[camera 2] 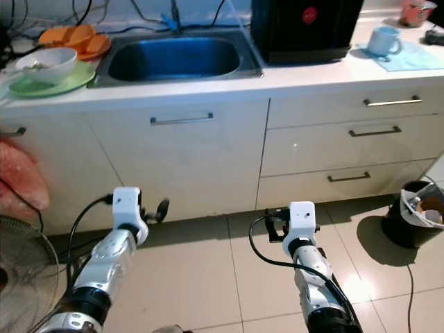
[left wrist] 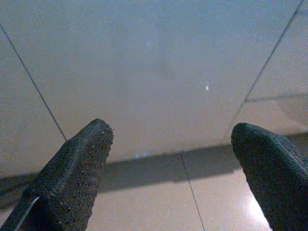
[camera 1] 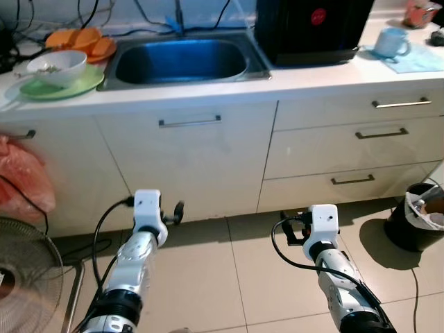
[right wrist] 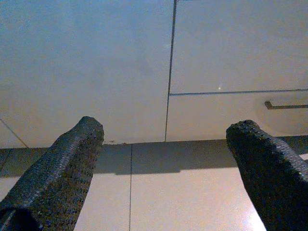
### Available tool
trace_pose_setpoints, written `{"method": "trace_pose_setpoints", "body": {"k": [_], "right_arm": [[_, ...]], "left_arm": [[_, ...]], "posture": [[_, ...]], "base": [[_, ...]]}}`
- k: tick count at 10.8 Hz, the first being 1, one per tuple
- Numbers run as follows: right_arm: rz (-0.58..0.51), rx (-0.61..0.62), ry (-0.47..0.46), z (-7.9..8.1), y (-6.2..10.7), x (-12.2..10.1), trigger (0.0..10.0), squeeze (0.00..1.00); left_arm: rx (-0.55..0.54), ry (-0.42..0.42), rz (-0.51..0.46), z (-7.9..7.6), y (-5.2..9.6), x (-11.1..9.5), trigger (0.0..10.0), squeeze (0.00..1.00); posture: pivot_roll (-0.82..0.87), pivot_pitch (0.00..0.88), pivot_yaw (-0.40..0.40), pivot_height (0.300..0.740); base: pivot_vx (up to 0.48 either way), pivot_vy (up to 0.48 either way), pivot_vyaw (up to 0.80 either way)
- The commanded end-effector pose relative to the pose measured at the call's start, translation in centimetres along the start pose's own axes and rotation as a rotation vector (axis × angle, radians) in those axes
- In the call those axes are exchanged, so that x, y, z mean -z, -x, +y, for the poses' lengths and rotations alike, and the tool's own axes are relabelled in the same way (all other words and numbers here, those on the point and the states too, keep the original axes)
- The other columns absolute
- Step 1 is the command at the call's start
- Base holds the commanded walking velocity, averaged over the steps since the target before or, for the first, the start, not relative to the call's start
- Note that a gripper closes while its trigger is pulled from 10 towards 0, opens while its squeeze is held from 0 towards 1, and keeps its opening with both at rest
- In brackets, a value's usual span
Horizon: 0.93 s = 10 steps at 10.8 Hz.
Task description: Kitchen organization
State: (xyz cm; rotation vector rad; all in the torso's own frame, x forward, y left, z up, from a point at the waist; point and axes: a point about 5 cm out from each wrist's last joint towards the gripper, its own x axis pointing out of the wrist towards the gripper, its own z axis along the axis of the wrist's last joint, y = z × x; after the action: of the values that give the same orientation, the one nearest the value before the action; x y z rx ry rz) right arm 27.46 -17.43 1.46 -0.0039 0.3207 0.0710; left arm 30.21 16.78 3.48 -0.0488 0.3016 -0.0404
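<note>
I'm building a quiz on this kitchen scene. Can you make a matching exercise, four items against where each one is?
Items:
1. white bowl
2. light blue mug
3. black bin
4. red plastic bag

Places:
A. on the floor at the robot's right, below the drawers
B. on a green plate left of the sink
C. against the cabinet at the robot's far left
D. on a pale cloth on the counter, right of the black appliance

Pairs: 1-B, 2-D, 3-A, 4-C
</note>
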Motion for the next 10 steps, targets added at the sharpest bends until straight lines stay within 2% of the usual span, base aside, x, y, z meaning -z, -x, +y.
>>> {"method": "trace_pose_setpoints", "body": {"k": [1,5,6,7,9,10], "right_arm": [[-0.027,0.002,0.002,0.0,0.0,-0.6,10.0,0.00],[-0.058,-0.013,0.033,0.4,-0.1,-1.2,10.0,0.00],[-0.145,-0.033,0.068,0.9,0.1,-3.1,10.0,0.00],[-0.263,-0.065,0.129,1.5,0.5,-6.0,10.0,0.00],[-0.384,-0.082,0.142,1.1,1.9,-9.5,10.0,0.00],[-0.422,-0.090,0.167,1.0,3.0,-10.5,10.0,0.00]], "left_arm": [[-0.024,-0.025,-0.061,0.3,-0.1,-1.3,10.0,0.00],[-0.083,-0.048,-0.092,1.0,0.0,-1.9,10.0,0.00],[-0.088,-0.090,-0.160,1.1,0.2,-3.2,10.0,0.00],[-0.086,-0.113,-0.220,1.0,0.4,-4.7,10.0,0.00],[-0.074,-0.123,-0.311,1.0,1.4,-7.2,10.0,0.00],[-0.057,-0.136,-0.373,0.8,2.5,-8.9,10.0,0.00]], "posture": [[0.11,0.000,0.047,0.740],[0.11,0.000,0.047,0.740],[0.11,0.000,0.047,0.740],[0.10,0.000,0.046,0.740],[0.10,0.000,0.051,0.740],[0.10,0.000,0.051,0.740]], "base": [[0.277,0.000,0.00],[0.337,0.000,0.00],[0.454,0.000,0.00],[0.446,0.000,0.00],[0.442,0.000,0.00],[0.386,0.000,0.00]]}}
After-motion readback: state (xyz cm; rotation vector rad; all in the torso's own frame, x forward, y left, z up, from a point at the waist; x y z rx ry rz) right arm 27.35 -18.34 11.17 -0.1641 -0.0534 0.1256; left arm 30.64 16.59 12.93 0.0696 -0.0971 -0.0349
